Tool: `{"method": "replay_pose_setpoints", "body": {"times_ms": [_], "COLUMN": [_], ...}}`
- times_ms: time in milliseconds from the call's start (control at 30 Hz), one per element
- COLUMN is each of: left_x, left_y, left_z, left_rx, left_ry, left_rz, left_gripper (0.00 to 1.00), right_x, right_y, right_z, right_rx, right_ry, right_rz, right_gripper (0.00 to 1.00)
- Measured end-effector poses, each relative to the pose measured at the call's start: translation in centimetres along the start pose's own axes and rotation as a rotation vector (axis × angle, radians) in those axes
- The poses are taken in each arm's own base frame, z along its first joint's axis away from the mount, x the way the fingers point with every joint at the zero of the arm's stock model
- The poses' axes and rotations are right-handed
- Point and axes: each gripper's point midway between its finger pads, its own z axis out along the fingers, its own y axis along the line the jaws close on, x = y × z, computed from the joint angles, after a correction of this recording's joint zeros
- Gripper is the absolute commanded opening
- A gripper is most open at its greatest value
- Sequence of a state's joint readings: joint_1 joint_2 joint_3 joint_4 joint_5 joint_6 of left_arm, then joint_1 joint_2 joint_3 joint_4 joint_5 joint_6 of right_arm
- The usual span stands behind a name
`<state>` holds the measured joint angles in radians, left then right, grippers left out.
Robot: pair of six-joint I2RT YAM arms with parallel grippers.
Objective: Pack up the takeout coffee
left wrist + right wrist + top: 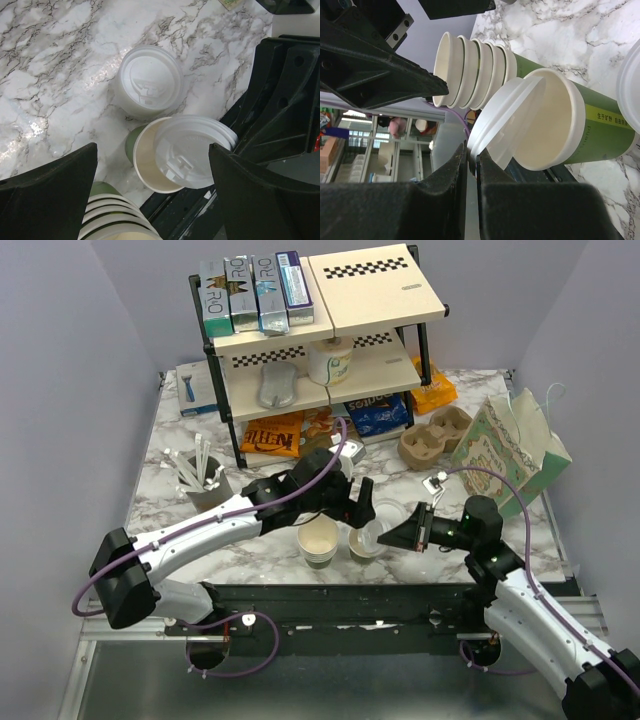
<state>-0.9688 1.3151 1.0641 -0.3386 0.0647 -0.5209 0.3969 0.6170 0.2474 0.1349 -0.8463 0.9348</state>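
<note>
The takeout coffee cup stands near the table's front edge, cream inside with green sides. A white lid leans tilted over its mouth and covers only part of the rim. My right gripper is shut on that lid's edge, coming in from the right. My left gripper hangs open above the cup, a finger on each side, touching nothing.
A stack of nested lidless cups stands just left of the cup. More white lids lie behind it. Further back right are a brown cup carrier and a paper bag; a shelf rack stands behind.
</note>
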Motion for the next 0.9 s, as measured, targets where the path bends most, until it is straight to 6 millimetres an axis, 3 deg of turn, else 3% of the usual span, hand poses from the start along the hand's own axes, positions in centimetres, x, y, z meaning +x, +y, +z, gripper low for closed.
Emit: {"method": "replay_pose_setpoints", "body": {"times_ms": [733, 900], "left_x": [1.0, 1.4], "left_y": [-0.4, -0.3], "left_z": [0.0, 0.2], "left_rx": [0.044, 0.041], "left_ry": [0.047, 0.064], "left_rz": [0.066, 0.065], "left_gripper": [0.99, 0.99], "right_x": [0.0, -0.1], "right_y": [-1.1, -1.4], "right_z": [0.4, 0.5], "right_rx": [0.037, 0.051], "right_ry": [0.004, -0.001], "right_rz": [0.054, 0.072], "right_gripper": [0.16, 0.24]}}
